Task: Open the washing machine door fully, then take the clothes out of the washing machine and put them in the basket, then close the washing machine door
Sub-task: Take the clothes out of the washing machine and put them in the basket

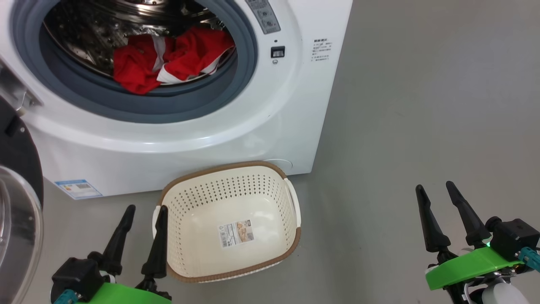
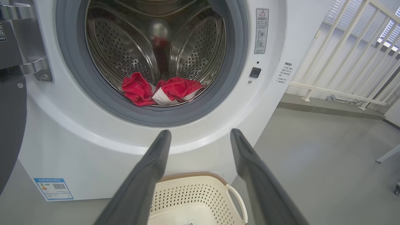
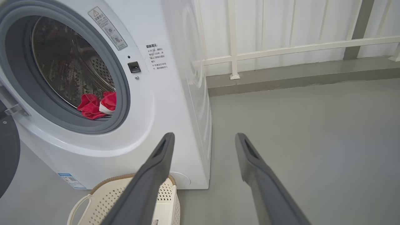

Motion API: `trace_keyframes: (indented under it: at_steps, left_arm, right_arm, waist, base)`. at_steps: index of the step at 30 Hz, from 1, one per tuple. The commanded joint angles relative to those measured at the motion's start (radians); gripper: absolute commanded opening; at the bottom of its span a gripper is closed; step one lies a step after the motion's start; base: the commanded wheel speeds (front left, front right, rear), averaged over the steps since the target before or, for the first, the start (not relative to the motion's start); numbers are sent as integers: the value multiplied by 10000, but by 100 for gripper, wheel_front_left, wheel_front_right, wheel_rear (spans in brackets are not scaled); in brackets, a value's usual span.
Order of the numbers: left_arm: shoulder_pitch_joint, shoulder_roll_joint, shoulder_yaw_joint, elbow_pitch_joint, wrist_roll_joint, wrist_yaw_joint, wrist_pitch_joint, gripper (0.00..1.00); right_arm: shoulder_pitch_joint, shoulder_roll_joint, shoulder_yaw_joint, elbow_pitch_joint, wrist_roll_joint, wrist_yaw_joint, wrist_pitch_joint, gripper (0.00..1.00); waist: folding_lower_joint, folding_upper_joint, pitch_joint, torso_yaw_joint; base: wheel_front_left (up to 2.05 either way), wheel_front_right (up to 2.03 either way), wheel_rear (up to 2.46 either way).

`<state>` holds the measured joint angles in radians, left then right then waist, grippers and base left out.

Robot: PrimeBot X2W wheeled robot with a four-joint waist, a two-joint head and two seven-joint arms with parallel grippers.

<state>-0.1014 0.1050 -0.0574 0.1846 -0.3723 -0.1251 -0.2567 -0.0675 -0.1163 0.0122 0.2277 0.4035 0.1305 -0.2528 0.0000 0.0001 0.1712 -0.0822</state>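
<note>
Red clothes lie crumpled low in the mouth of the washing machine. Probably soft, light, limp (liable to drape), they should suit a pinch on a raised fold. The left gripper and right gripper, spread and empty, hover before the machine.

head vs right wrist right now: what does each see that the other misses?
Head view, not right wrist: the left gripper, open by the basket, and the glass window of the washing machine door. Right wrist, not head: the white railing and the side panel of the washing machine. Both: the open drum with the red clothes inside, the empty basket on the floor, and the open right gripper.
</note>
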Motion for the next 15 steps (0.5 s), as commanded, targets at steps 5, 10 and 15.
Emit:
trace_keyframes:
  at_steps: [5,10,15]
  left_arm:
    - [-180,187,307,-266,18,-56,-51,100]
    - [-188,192,287,-195,29,-56,-51,100]
    - [-399,88,568,246,334,-56,-51,100]
  right_arm:
    - [-205,-71,231,-251,-60,2,-90,100]
    - [-211,-61,250,-244,-60,2,-90,100]
    - [-274,-35,283,-247,-49,2,-90,100]
  waist:
    - [0,-1,-11,13]
    - [0,-1,7,-3]
    - [0,-1,146,-40]
  base:
    - [31,-31,0]
    - [0,0,0]
    - [0,0,0]
